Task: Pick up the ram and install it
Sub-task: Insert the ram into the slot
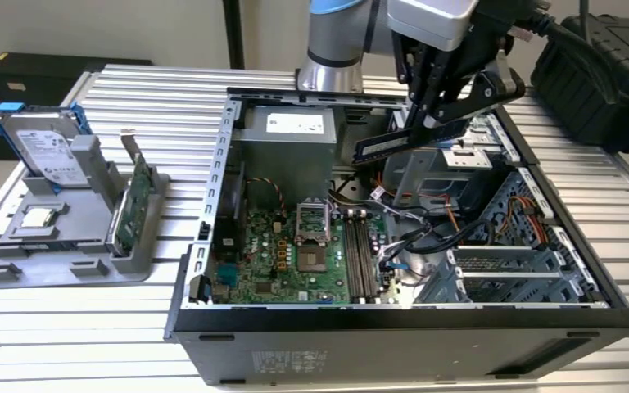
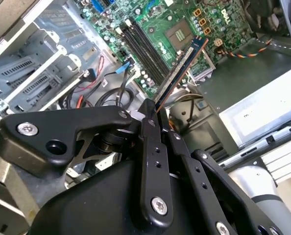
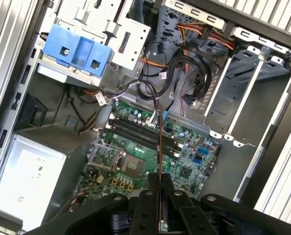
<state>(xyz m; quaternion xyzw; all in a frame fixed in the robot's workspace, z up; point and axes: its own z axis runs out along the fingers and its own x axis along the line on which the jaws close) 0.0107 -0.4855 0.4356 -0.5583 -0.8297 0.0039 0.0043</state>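
Note:
The ram (image 1: 402, 141) is a long, thin blue stick, held up in the air over the back of the open computer case (image 1: 402, 327). My gripper (image 1: 437, 123) is shut around its middle, and the stick slopes down toward the exterior view's left. In the second wrist view the ram (image 2: 182, 66) sticks out from the gripper (image 2: 153, 111) toward the motherboard. In the first wrist view the ram (image 3: 159, 142) shows edge-on above the black memory slots (image 3: 138, 131), well clear of them. The memory slots (image 1: 360, 262) lie on the green motherboard (image 1: 265, 270).
A grey holder (image 1: 63, 254) at the exterior view's left carries a silver drive with blue rails (image 1: 42, 147) and a green card (image 1: 140, 205). Inside the case are a power supply (image 1: 282, 135), loose cables (image 1: 424, 237) and drive cages (image 1: 522, 270). A black box (image 1: 609, 74) stands at the back right.

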